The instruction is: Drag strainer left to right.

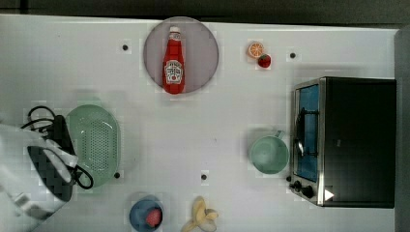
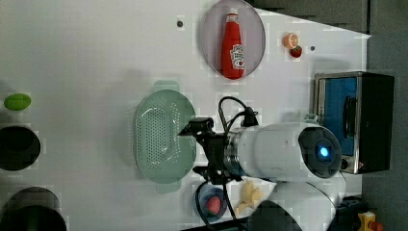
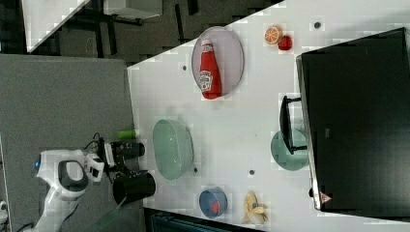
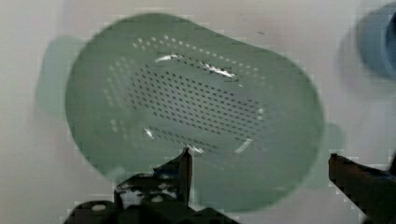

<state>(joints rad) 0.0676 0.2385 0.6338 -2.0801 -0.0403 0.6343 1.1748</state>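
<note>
Claw [image 4: 259, 161] spread wide over one strainer [image 1: 96, 142] — one mug [image 1: 269, 154] well apart.

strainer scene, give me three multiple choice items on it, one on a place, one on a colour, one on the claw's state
1. In the top view, what lies on the round plate?
A. ketchup bottle
B. banana
C. mug

2. What colour is the strainer?
A. red
B. pale mint green
C. black

3. How does the claw stand?
A. shut on the strainer
B. shut on nothing
C. open

Key:
1 A, the red ketchup bottle lies on the plate.
2 B, its perforated basket is pale green in the top view and the wrist view.
3 C, in the wrist view its fingers stand wide apart over the strainer's rim, gripping nothing.
</note>
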